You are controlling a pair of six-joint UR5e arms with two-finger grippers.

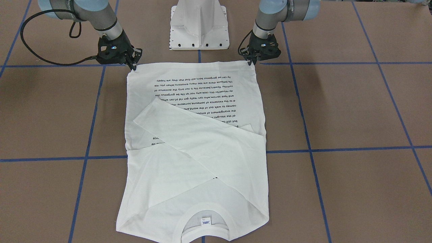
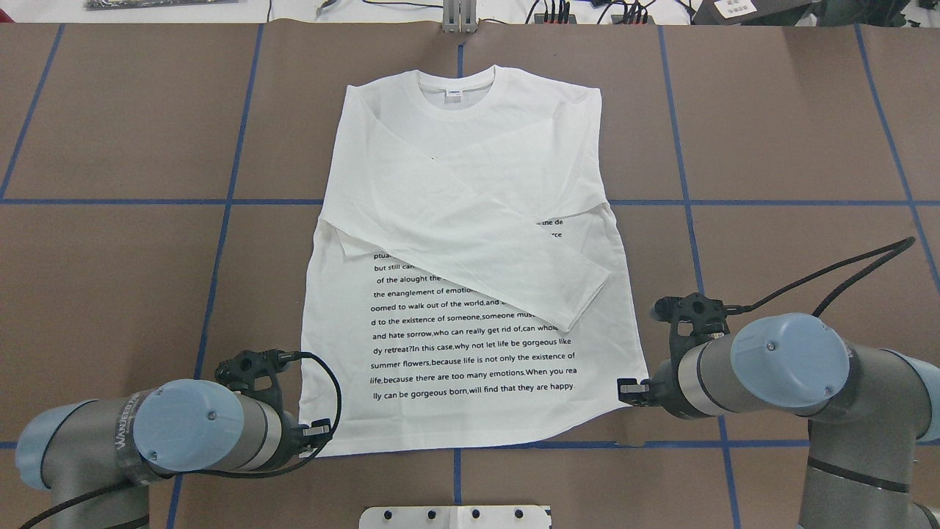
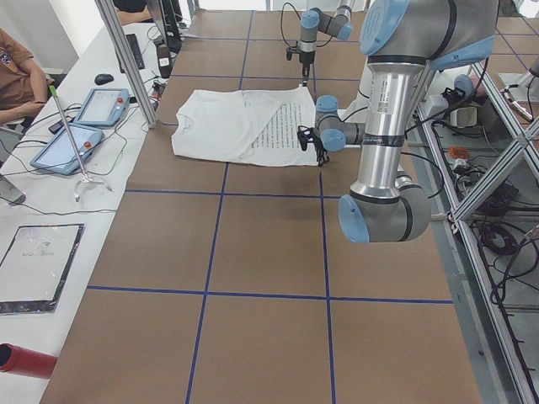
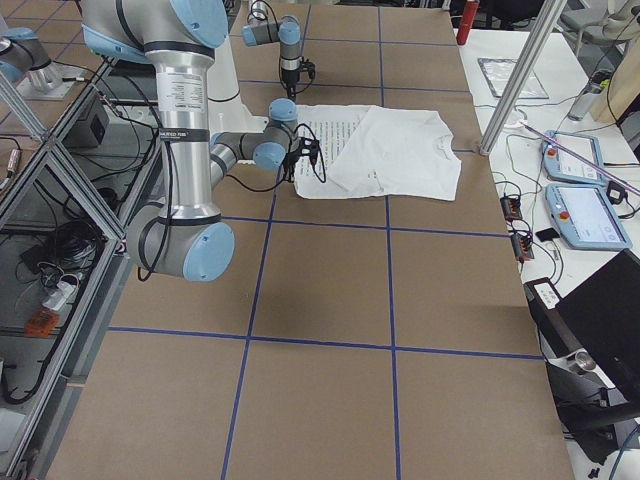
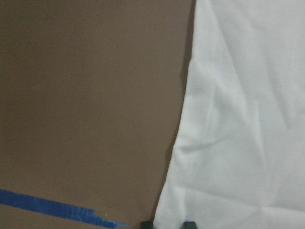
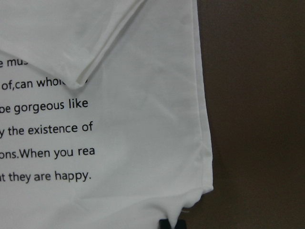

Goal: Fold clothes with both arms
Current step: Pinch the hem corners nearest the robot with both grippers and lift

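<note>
The left gripper [image 2: 317, 435] sits at the hem corner of the white T-shirt [image 2: 470, 345] nearest the robot on that side. In its wrist view two dark fingertips [image 5: 189, 224] show a narrow gap with the fabric edge between them, so we read it as slightly apart and not yet clamped. The right gripper [image 2: 628, 391] is at the opposite hem corner. Two dark tips show in its wrist view with cloth between them, so we read it as having pinched the cloth.

The shirt lies flat, printed text up, in the middle of the brown table [image 2: 110, 257]. Its hem is towards the robot and its collar [image 2: 457, 99] is at the far edge. Both sleeves [image 2: 514, 250] are crossed over the chest.

We judge the main risk to be an uneven grip. If one gripper catches only the top layer, or misses the corner, the hem will rise lopsided and the fold will skew. The fabric is thin, so a quick carry towards the collar could drag the loose sleeves out of place.

Nothing lies on the shirt or between hem and collar. The white pedestal base [image 1: 199, 25] stands just behind the hem, between the arms. The operators' tablets [image 3: 103, 105] sit well apart, past the collar end.
</note>
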